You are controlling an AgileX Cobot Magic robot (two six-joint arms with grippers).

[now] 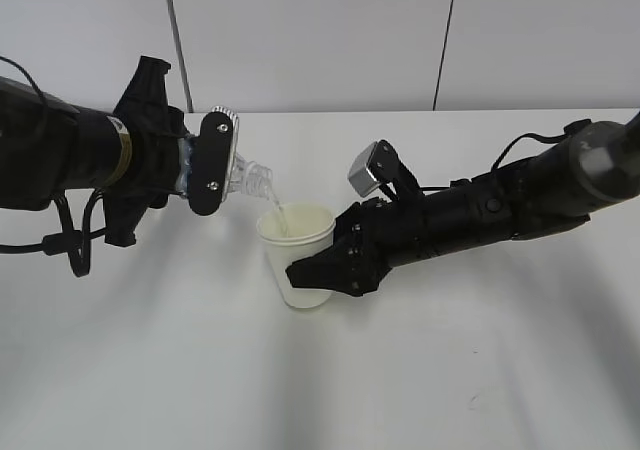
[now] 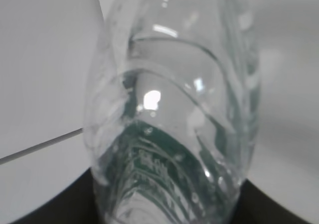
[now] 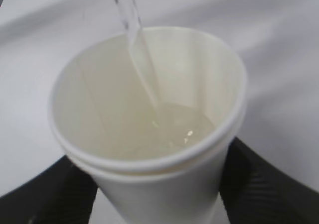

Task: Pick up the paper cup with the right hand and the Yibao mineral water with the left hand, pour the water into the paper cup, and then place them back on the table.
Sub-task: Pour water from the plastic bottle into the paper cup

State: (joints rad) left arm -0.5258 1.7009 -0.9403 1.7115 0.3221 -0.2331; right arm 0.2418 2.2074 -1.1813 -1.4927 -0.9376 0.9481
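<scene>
We see the paper cup (image 1: 297, 255) held just above the table (image 1: 450, 370), gripped at its lower side by the right hand (image 1: 325, 270), whose fingers close against the cup wall. A thin stream of water (image 1: 279, 210) falls into it, and in the right wrist view the paper cup (image 3: 149, 134) holds a shallow pool of clear water at the bottom (the stream lands near the middle). The Yibao mineral water (image 1: 250, 182) tilts neck-down toward the cup, its mouth just above the rim, clamped by the left hand (image 1: 205, 165); up close, the Yibao mineral water (image 2: 174, 134) shows ribbed clear plastic and a dark green label. The table is plain matte white, well lit, with a few dark specks. Behind it stands a pale wall (image 1: 320, 30) with two thin vertical lines.
</scene>
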